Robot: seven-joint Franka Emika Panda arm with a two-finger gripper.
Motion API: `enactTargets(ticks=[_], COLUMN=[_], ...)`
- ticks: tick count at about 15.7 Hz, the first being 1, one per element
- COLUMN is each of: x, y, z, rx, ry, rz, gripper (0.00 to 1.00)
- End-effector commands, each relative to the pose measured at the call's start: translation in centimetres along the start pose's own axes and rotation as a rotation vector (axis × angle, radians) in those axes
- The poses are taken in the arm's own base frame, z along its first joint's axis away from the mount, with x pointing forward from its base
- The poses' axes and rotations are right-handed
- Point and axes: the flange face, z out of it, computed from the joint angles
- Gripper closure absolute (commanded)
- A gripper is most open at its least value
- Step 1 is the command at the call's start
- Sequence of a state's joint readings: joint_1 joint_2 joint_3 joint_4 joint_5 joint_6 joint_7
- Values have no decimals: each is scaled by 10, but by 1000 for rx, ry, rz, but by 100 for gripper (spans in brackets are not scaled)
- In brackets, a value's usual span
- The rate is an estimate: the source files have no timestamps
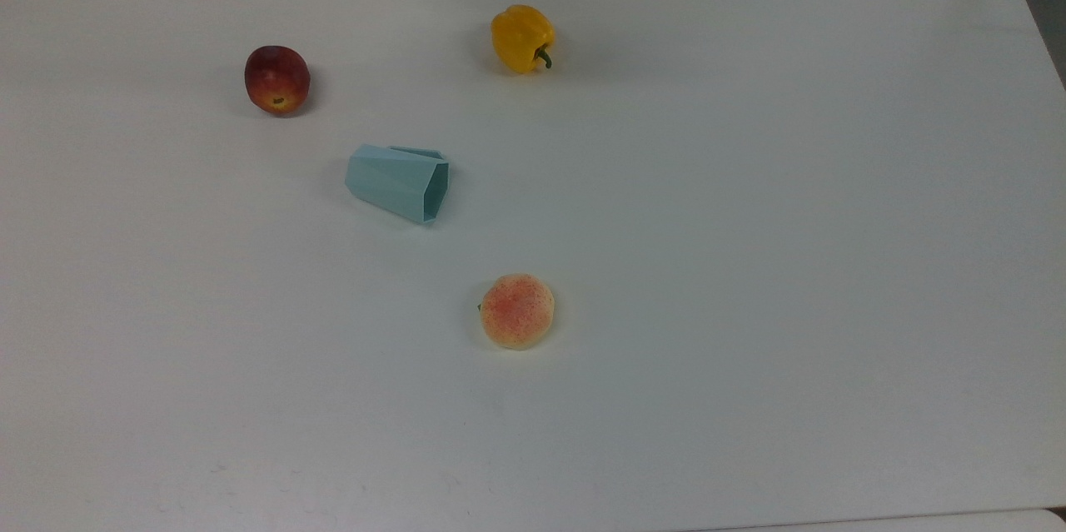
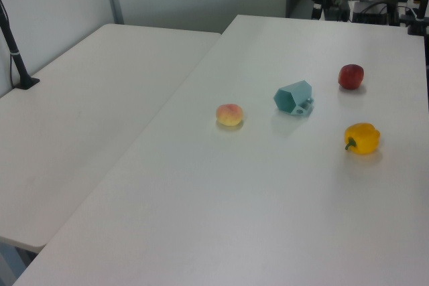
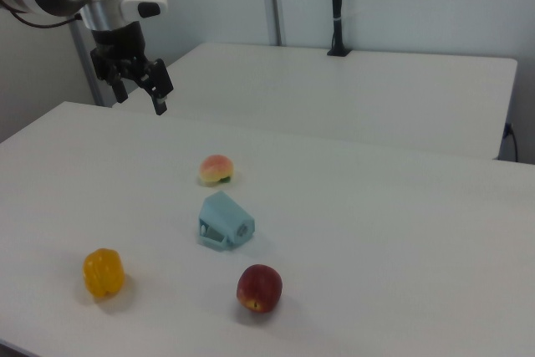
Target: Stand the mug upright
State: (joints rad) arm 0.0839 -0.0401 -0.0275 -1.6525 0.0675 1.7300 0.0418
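Note:
The pale blue faceted mug (image 1: pixel 398 182) lies on its side on the white table (image 1: pixel 749 224), its hexagonal rim facing the top view's right and its handle on the far side. It also appears in the left view (image 2: pixel 293 97) and the right view (image 3: pixel 224 221). In the right view my gripper (image 3: pixel 140 94) hangs open and empty high above the table's far left part, well apart from the mug, with its black fingers (image 3: pixel 161 99) pointing down.
A red apple (image 1: pixel 276 79), a yellow bell pepper (image 1: pixel 521 38) and a peach (image 1: pixel 517 310) lie around the mug. A second white table (image 2: pixel 80 112) adjoins on the left view's left, with a black post (image 2: pixel 17 58) on it.

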Motion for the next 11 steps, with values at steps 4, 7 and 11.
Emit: enactTargets(ticks=[4,7,11], x=[3,15,46], y=[-2,-5,-3], z=[7,8,11], rx=[6,2,-78], ry=[12,18,37], rz=[-15,46,127], gripper=[0,0,0])
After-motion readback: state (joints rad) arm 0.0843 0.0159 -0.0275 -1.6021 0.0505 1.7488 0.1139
